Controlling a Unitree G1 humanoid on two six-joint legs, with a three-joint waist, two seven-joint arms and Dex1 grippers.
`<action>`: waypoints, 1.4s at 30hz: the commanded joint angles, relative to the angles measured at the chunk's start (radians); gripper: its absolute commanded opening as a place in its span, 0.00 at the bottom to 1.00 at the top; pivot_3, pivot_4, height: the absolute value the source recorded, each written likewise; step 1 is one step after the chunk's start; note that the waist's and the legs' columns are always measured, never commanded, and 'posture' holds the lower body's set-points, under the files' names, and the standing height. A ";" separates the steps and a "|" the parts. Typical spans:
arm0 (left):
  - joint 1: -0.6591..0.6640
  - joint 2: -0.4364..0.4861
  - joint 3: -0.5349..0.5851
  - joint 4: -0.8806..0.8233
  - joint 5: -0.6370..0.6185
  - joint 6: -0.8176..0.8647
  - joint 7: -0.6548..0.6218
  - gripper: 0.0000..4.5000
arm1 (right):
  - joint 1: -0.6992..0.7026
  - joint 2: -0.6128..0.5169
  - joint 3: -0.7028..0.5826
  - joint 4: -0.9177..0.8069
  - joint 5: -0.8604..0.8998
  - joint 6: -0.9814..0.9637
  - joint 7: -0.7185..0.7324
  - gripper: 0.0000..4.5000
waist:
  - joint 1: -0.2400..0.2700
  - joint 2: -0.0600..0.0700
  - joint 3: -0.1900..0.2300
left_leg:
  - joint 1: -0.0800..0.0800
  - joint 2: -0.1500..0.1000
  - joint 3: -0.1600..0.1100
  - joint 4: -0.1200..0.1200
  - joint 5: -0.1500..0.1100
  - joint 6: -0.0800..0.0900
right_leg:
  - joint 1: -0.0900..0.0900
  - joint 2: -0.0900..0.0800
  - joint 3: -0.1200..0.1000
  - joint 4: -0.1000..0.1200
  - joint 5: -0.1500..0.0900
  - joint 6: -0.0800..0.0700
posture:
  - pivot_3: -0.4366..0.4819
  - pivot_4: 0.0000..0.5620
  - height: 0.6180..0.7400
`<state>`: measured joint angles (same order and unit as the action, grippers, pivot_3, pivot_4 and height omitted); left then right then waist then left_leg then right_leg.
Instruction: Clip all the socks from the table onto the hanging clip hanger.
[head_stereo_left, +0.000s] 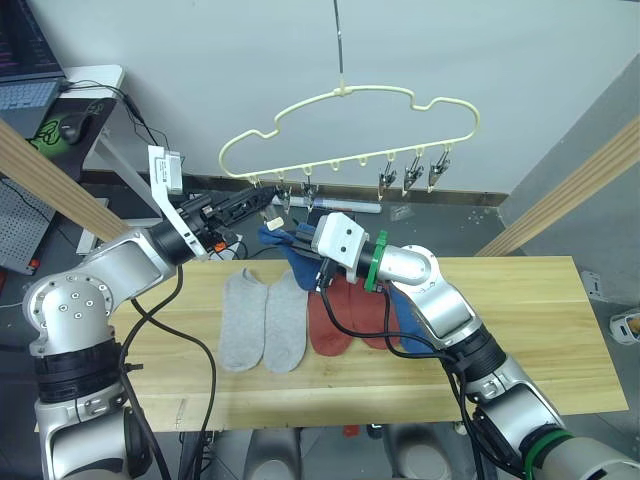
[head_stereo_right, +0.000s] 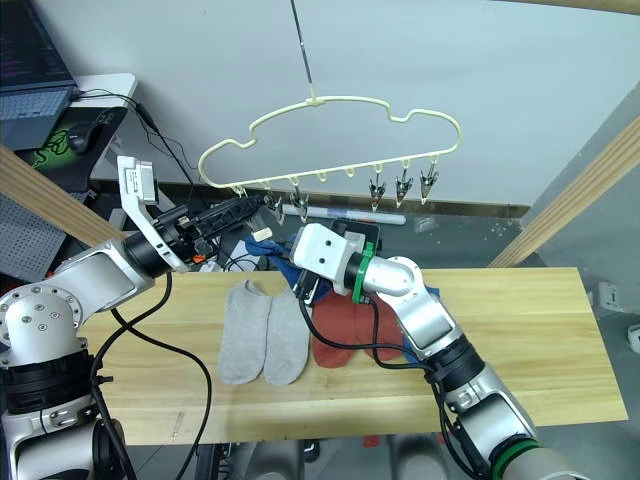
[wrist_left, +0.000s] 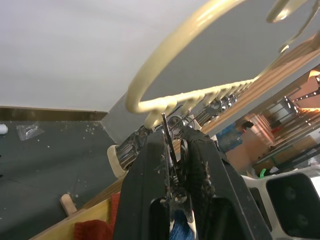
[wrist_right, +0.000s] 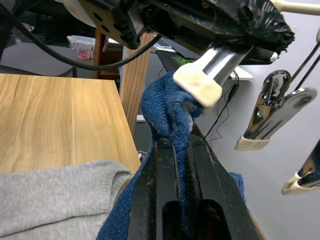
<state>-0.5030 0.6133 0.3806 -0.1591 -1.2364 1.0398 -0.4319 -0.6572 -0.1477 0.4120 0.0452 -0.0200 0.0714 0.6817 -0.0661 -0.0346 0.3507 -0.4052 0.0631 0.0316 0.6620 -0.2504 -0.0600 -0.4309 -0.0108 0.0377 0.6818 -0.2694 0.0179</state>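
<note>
**Both grippers at the hanger's left end clip**

Left gripper (head_stereo_left: 262, 199) raised off the table's left back corner, fingers (wrist_left: 150, 195) clamped on the first metal clip (wrist_left: 170, 150) at the left end of the clip hanger (head_stereo_left: 350, 95). Right gripper (wrist_right: 175, 165) just beside it, fingers pinched shut on a blue sock (wrist_right: 167, 107), cuff lifted right up to that clip's cream-tipped end.

Largest to smallest:
- Table (head_stereo_left: 560, 330): light wood planks, carrying the remaining socks around its middle, towards the back edge.
- Clip hanger: pale-yellow cloud outline, hung on a thin metal hook above the table's back edge; three free clips (head_stereo_left: 410, 172) dangling at its right end.
- Two grey socks (head_stereo_left: 262, 318): flat, side by side, touching, left of middle.
- Two rust red socks (head_stereo_left: 335, 320): flat, just right of the grey pair, partly under the right arm.
- Second blue sock (head_stereo_left: 402, 335): barely visible beside the red pair, under the right arm.
</note>
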 joint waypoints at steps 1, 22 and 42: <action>0.009 0.015 0.011 -0.024 0.000 -0.012 -0.018 0.21 | -0.024 0.019 -0.019 -0.020 0.008 -0.027 -0.005 0.00 | 0.000 0.000 0.000 | 0.000 0.000 0.000 0.000 0.000 0.000 | 0.000 0.000 0.000 0.000 0.000 0.000 | 0.33 0.56 1.00; 0.129 0.085 -0.050 -0.142 0.280 -0.211 -0.094 0.80 | 0.017 -0.028 -0.040 -0.123 0.028 0.095 0.031 0.48 | 0.007 -0.003 -0.002 | -0.012 0.001 -0.001 0.001 0.000 0.000 | -0.011 -0.001 -0.002 0.000 0.001 -0.001 | 0.36 0.53 1.00; 0.358 -0.132 -0.163 -0.365 0.660 -0.566 0.030 0.55 | 0.239 -0.372 -0.445 -0.772 0.461 0.747 0.018 0.49 | 0.006 -0.005 -0.003 | -0.012 -0.002 -0.002 0.002 -0.001 0.007 | -0.010 -0.001 -0.002 0.001 0.004 0.000 | 0.33 0.54 1.00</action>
<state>-0.1411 0.4845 0.2230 -0.4800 -0.5899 0.5015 -0.4067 -0.4122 -0.5098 0.0002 -0.6699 0.3987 0.7975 0.7118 -0.0598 -0.0393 0.3477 -0.4174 0.0612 0.0291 0.6642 -0.2510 -0.0528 -0.4410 -0.0105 0.0353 0.6823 -0.2652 0.0178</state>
